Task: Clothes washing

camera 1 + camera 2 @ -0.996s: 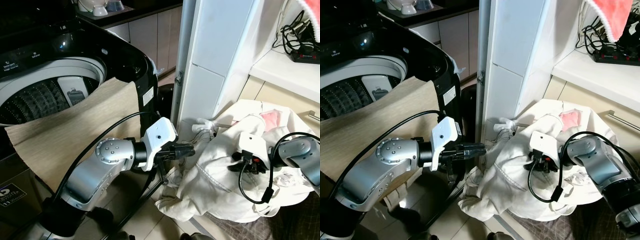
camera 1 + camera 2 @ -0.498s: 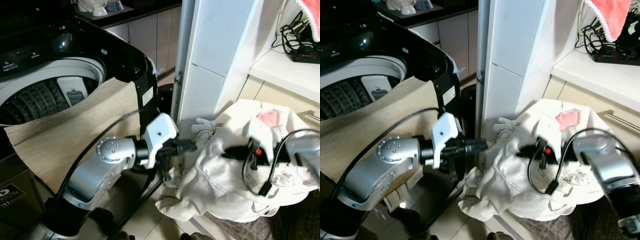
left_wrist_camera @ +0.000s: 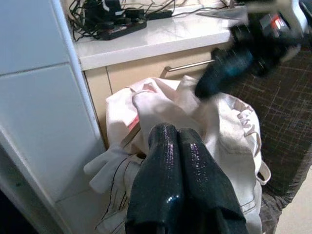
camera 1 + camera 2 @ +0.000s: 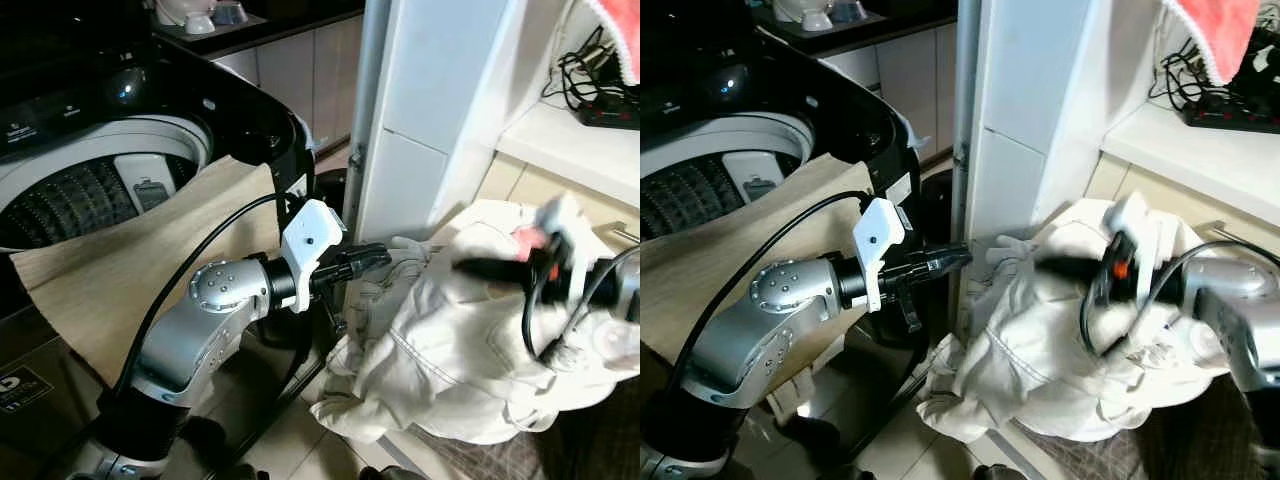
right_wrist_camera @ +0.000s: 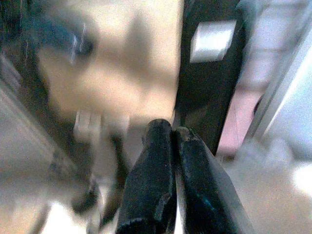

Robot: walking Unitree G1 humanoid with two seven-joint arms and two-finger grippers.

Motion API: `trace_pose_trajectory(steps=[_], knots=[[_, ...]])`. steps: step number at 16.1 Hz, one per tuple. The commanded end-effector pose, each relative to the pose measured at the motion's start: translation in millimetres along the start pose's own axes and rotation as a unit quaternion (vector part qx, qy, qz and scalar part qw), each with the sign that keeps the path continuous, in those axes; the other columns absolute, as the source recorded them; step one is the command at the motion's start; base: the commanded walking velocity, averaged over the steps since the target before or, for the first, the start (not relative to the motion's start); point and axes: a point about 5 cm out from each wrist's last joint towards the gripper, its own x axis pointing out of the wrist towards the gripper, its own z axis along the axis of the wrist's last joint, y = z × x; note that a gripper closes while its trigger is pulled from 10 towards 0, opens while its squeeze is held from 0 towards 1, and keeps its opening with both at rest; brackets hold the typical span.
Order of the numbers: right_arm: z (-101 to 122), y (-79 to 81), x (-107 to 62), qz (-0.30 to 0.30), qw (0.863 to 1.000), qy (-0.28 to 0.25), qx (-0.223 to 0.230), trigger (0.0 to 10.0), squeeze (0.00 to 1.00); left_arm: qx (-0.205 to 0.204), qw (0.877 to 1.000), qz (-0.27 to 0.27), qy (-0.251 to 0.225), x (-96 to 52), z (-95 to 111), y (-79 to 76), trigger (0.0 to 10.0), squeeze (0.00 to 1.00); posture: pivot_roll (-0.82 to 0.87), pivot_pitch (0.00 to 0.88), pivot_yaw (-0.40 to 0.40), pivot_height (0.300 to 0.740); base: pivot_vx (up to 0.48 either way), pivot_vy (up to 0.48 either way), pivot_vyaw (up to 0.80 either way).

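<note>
Tiled floor [image 4: 290, 445] carries black washer [image 4: 150, 120]; cream clothes heap [image 4: 450, 350] sits on dark cloth [image 4: 590, 450].

I see the washing machine [image 4: 110, 150] with its drum mouth open from above, though a beige cloth [image 4: 130, 260] draped over its front rim covers the near edge. Between the machine and the white pillar [image 4: 420, 110] runs a narrow gap, and my left claw [image 4: 375, 256] reaches across it, fingers pressed together. To the right, the heap of white laundry [image 4: 450, 350] fills the floor beside the pillar; my right claw [image 4: 462, 266], blurred, hangs just above it. The worktop [image 4: 570, 140] behind carries tangled cables [image 4: 590, 70].
</note>
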Motion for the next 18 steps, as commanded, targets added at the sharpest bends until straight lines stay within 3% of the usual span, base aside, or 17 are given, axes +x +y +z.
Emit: trace_pose_trajectory(steps=[1, 2, 3, 4, 5, 6, 9, 10, 12, 14, 18], knots=[[24, -4.1, -4.8, -0.022, 0.998, -0.055, -0.003, 0.0, 0.0, 0.01, 1.0, 0.007, -0.011, 2.0, 6, 2.9, 10.0, 0.0, -0.14, 0.011, 0.012, 0.74, 0.0, 0.0, 0.0], [31, -6.4, -5.4, -0.036, 0.997, -0.07, -0.011, 0.0, 0.0, 0.01, 1.0, 0.007, -0.014, 3.0, 6, 3.0, 10.0, 0.0, -0.13, 0.006, 0.011, 0.74, 0.0, 0.0, 0.0], [30, -9.2, -6.1, -0.06, 0.997, -0.044, -0.037, 0.0, 0.0, 0.009, 1.0, 0.006, -0.014, 3.4, 6, 2.7, 10.0, 0.0, -0.13, 0.006, 0.011, 0.74, 0.0, 0.0, 0.0], [26, -12.2, -6.7, -0.081, 0.995, -0.006, -0.061, 4.7, 0.0, 0.009, 1.0, 0.004, -0.013, 3.3, 5, 1.9, 10.0, 0.0, -0.13, 0.006, 0.011, 0.74, 0.0, 0.0, 0.0], [14, -19.2, -8.1, -0.121, 0.985, 0.077, -0.099, 10.0, 0.58, 0.008, 1.0, -0.002, -0.007, 2.6, 3, 0.1, 10.0, 0.0, -0.14, 0.003, 0.008, 0.74, 0.0, 0.0, 0.0], [3, -23.1, -10.6, -0.144, 0.968, 0.158, -0.128, 10.0, 1.0, 0.007, 1.0, -0.013, 0.007, 1.0, -2, -3.2, 10.0, 0.0, -0.14, 0.003, 0.008, 0.74, 0.0, 0.0, 0.0], [3, -20.0, -12.8, -0.127, 0.96, 0.196, -0.156, 10.0, 1.0, 0.003, 0.999, -0.026, 0.024, -0.6, -7, -6.8, 10.0, 0.0, -0.13, 0.006, 0.004, 0.74, 0.0, 0.0, 0.0], [0, -16.9, -19.9, -0.091, 0.952, 0.238, -0.172, 10.0, 1.0, 0.0, 0.999, -0.037, 0.035, -1.9, -10, -9.6, 10.0, 0.0, -0.13, 0.012, 0.004, 0.74, 0.0, 0.0, 0.0], [-2, -15.8, -24.0, -0.071, 0.949, 0.257, -0.165, 10.0, 1.0, -0.002, 0.998, -0.044, 0.042, -2.7, -12, -10.6, 10.0, 0.0, -0.13, 0.014, 0.006, 0.74, 0.0, 0.0, 0.0], [-12, -24.9, -38.1, -0.064, 0.922, 0.336, -0.18, 10.0, 1.0, -0.003, 0.997, -0.054, 0.052, -3.0, -13, -11.6, 10.0, 0.0, -0.14, 0.026, 0.007, 0.74, 0.0, 0.0, 0.0], [-13, -37.4, -40.6, -0.076, 0.91, 0.362, -0.189, 10.0, 1.0, -0.01, 0.997, -0.055, 0.059, -6.5, -15, -13.4, 10.0, 0.0, -0.13, 0.049, 0.008, 0.74, 0.0, 0.0, 0.0]])
